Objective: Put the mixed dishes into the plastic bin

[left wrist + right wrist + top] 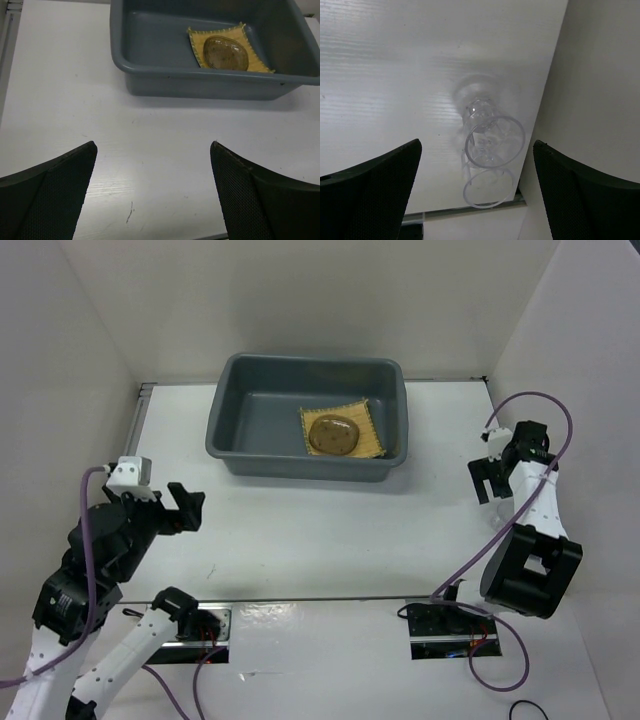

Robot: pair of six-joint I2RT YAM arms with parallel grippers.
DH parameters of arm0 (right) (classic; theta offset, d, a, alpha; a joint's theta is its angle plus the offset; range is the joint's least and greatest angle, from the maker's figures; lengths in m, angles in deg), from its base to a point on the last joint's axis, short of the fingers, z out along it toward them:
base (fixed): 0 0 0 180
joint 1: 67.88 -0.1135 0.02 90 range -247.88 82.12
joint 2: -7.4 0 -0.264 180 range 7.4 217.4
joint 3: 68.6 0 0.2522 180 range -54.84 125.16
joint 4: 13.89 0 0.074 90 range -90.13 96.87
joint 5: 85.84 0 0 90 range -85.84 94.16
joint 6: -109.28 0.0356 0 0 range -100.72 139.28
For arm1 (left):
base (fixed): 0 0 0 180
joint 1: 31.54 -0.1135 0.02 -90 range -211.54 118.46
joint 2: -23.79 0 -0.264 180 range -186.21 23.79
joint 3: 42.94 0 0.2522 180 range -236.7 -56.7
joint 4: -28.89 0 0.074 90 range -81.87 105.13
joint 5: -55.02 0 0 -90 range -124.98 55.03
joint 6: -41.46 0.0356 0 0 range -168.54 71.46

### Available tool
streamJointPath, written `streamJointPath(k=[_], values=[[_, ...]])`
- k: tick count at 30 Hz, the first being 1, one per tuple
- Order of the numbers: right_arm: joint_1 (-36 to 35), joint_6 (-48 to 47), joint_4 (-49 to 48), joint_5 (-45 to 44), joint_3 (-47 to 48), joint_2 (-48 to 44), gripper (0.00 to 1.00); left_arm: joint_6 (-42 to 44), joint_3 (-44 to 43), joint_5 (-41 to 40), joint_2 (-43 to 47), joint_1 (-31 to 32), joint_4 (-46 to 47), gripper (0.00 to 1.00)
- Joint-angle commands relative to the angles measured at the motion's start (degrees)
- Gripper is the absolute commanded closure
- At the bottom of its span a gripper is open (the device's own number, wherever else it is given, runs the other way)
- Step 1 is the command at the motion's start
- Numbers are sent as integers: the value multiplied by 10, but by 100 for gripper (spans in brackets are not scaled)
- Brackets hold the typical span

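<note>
Plastic bin (pixel 262 420): dark grey, rectangular with rounded corners and a flared rim, upright at the far middle of the worktop (pixel 330 530).
Mat (pixel 366 416): square, yellow, woven, lying flat and slightly skewed in the bin's right half.
Saucer (pixel 332 435): small, round, glassy, resting on the mat's middle.
Cups (pixel 494 141): tiny and clear, two side by side, on the worktop near its right edge.

Grey bin (pixel 245 410) — yellow woven mat (pixel 365 420), brownish saucer (pixel 332 435) — clear cups (pixel 492 145).
</note>
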Motion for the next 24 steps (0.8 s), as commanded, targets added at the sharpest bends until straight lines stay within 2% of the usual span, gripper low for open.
streamJointPath(k=[1, 6, 12, 15, 16, 18, 21, 24], values=[[-10, -17, 11, 3, -15, -3, 4, 14, 3, 12, -40, -3, 24, 0], [-3, -30, -15, 0, -53, 7, 10, 14, 3, 12, -53, -3, 24, 0], [-3, -23, -32, 6, -64, 47, 15, 14, 3, 6, -16, -3, 24, 0], [-3, -17, -38, 6, -64, 73, 24, 14, 3, 6, -3, -3, 24, 0], [-3, -11, -38, 6, -64, 78, 29, 14, 3, 6, -3, -3, 24, 0], [-3, -11, -27, 6, -57, 90, 55, 14, 3, 6, -3, -3, 24, 0], [-3, 0, 19, 23, -21, 71, 100, 14, 3, 1, -3, -3, 24, 0], [-13, 0, 103, 51, 65, -1, 100, 14, 3, 1, 9, -3, 24, 0]])
